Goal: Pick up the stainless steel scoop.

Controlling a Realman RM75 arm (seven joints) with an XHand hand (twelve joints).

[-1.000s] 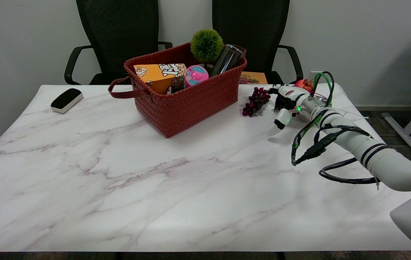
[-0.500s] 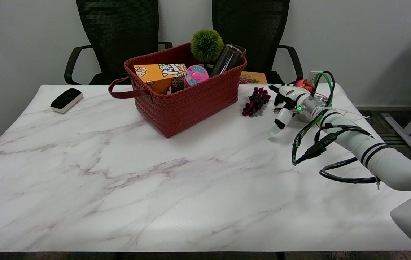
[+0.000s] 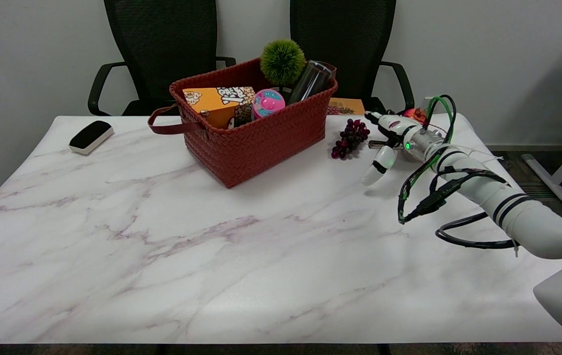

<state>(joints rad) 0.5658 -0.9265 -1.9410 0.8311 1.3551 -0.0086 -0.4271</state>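
Marble-patterned bench (image 3: 211,256). Red woven basket (image 3: 261,138) at the far middle, holding an orange box (image 3: 216,101), a pink round tin (image 3: 267,102), a green fuzzy ball (image 3: 282,61) and a dark tumbler (image 3: 310,79). Purple grapes (image 3: 350,138) just right of basket. Black-and-white eraser (image 3: 91,136) far left. Two black chairs (image 3: 162,44) behind.

A single head view looks down and across the worktop (image 3: 211,256) from above its near edge, facing the far wall and two chairs (image 3: 162,44). It stands far enough back to take in the whole worktop (both far corners show). The right arm (image 3: 498,207) enters at lower right.
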